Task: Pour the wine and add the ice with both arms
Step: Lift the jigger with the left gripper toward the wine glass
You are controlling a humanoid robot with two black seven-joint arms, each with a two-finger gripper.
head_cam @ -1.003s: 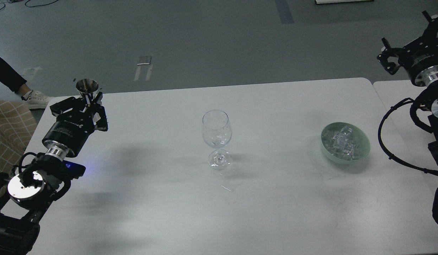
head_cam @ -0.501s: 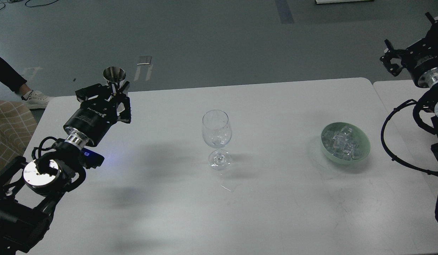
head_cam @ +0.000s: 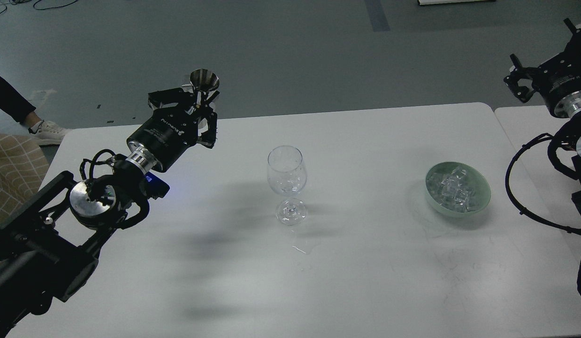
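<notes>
Between my left fingers a small steel measuring cup stands upright, mouth up, my left gripper clenched on its narrow waist. Ahead of those fingers and toward my right, well apart and lower, the wine glass stands on the white table, nothing yet in its bowl. Whether the cup carries liquid I cannot tell.

The step in hand, as I judge it, is carrying the cup over to pour. To do it well I should keep the cup level while travelling, bring its lip just above and slightly past the glass rim, then roll the wrist slowly so the stream lands inside and the thin glass is not knocked.

Far from those fingers, the ice lies heaped in a pale green bowl. My right gripper hangs above and beyond that bowl, off the table's corner; it is released, its fingers spread wide.
</notes>
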